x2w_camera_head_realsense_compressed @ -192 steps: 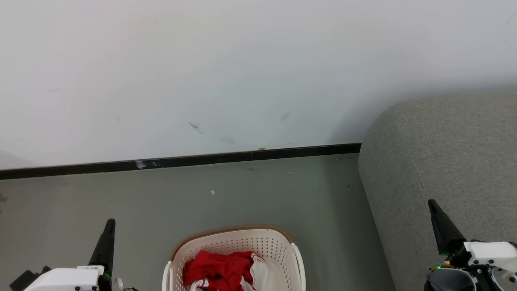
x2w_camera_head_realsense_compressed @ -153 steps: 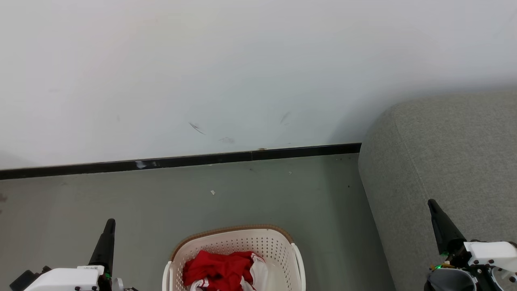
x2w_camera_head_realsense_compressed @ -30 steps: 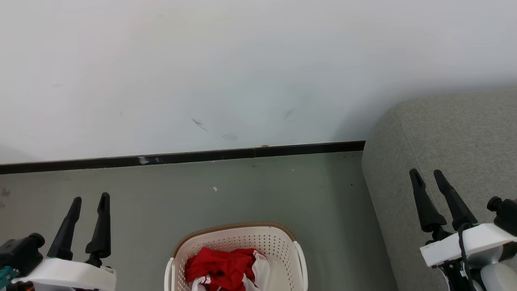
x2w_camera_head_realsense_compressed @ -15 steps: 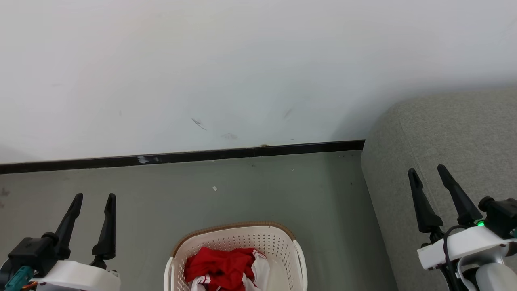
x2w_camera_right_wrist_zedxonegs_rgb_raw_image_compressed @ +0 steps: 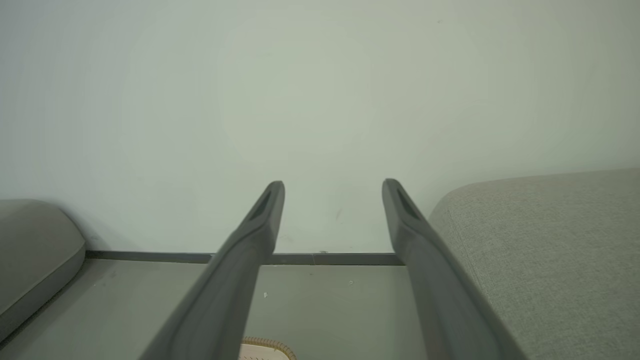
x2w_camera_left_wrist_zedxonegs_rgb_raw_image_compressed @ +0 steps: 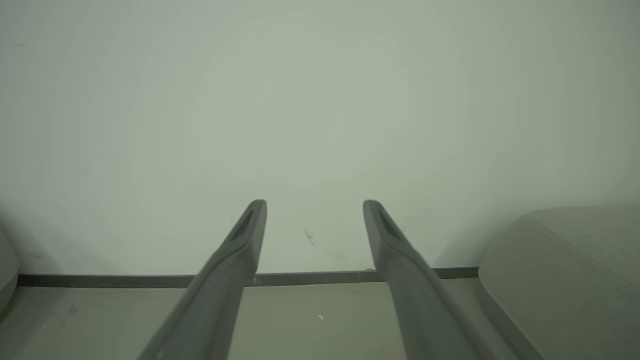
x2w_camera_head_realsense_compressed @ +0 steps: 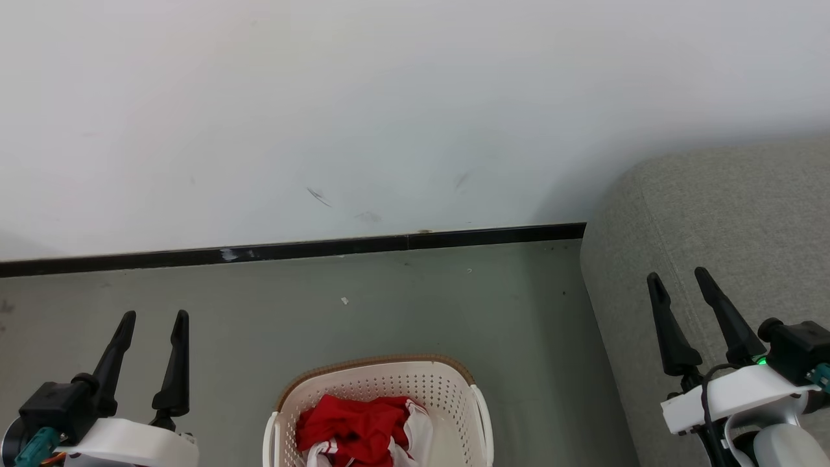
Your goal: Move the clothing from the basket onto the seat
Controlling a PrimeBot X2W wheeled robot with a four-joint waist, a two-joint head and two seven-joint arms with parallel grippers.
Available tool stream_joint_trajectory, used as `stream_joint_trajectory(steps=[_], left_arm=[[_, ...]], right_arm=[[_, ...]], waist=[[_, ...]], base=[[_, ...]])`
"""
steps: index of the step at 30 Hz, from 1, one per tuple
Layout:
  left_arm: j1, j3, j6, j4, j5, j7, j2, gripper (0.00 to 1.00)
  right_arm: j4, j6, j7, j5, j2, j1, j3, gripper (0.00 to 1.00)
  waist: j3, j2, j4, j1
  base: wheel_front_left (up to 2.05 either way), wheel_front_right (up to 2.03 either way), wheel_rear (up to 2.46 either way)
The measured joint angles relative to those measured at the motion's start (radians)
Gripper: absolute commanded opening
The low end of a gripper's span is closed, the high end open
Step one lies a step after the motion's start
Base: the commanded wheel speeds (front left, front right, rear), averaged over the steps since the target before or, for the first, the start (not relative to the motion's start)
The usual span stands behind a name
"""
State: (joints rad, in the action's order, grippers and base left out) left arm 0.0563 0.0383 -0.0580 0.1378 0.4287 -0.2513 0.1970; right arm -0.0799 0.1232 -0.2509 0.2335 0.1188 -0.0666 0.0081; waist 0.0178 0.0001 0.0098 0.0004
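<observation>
The basket (x2w_camera_head_realsense_compressed: 376, 360) stood on the floor (x2w_camera_head_realsense_compressed: 389, 305), centred before the robot and close to it. This placement put it within reach of either pincer. The clothing (x2w_camera_head_realsense_compressed: 353, 421) lay bunched inside it, red, with a white panel showing toward the basket's right wall. None of it rested on the seat (x2w_camera_head_realsense_compressed: 726, 214). From where I stood I could not tell whether the heap was one garment or two.

The seat lay to the robot's right. Its rounded corner was near the basket but apart from it, with a strip of floor between. That short gap suggested a transfer would need a lift over the rim and a swing to the right, with no driving.

The left pincer (x2w_camera_head_realsense_compressed: 155, 314) hung left of the basket, fingers spread, nothing between them. The right pincer (x2w_camera_head_realsense_compressed: 676, 273) hung by the edge of the seat that faced the basket, fingers likewise spread and empty. Both pointed toward the wall (x2w_camera_head_realsense_compressed: 389, 97), not down at the basket.

Judgement: this was a ready posture, with the jaws pre-opened so that either pincer could descend on the fabric without a further opening step. No garment was yet gripped, so the task stood at its start. The right pincer, nearer the seat, appeared better placed for the carry.
</observation>
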Motion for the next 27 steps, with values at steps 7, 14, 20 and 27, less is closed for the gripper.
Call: stream_joint_trajectory(steps=[7,14,20,27], left_arm=[[0.002,-0.009,0.000,0.001,-0.008,0.000,-0.009,1.00],[0.004,-0.018,0.000,0.009,-0.008,0.000,-0.017,1.00],[0.004,-0.022,-0.003,0.011,-0.010,-0.001,-0.027,1.00],[0.005,-0.027,-0.007,0.011,-0.010,-0.001,-0.034,1.00]], right_arm=[[-0.002,0.000,0.000,-0.011,-0.009,0.000,-0.001,1.00],[-0.002,0.000,0.000,-0.017,-0.014,0.000,-0.001,1.00],[-0.003,0.000,0.000,-0.025,-0.022,0.000,-0.001,1.00],[-0.003,0.000,0.000,-0.025,-0.029,0.000,-0.001,1.00]], waist=[[0.001,0.0000,0.001,0.0000],[0.005,0.0000,0.000,0.0000],[0.014,0.0000,-0.002,0.0000],[0.035,0.0000,-0.006,-0.0001]], base=[[0.00,0.00,0.00],[0.00,0.00,0.00],[0.00,0.00,0.00],[0.00,0.00,0.00]])
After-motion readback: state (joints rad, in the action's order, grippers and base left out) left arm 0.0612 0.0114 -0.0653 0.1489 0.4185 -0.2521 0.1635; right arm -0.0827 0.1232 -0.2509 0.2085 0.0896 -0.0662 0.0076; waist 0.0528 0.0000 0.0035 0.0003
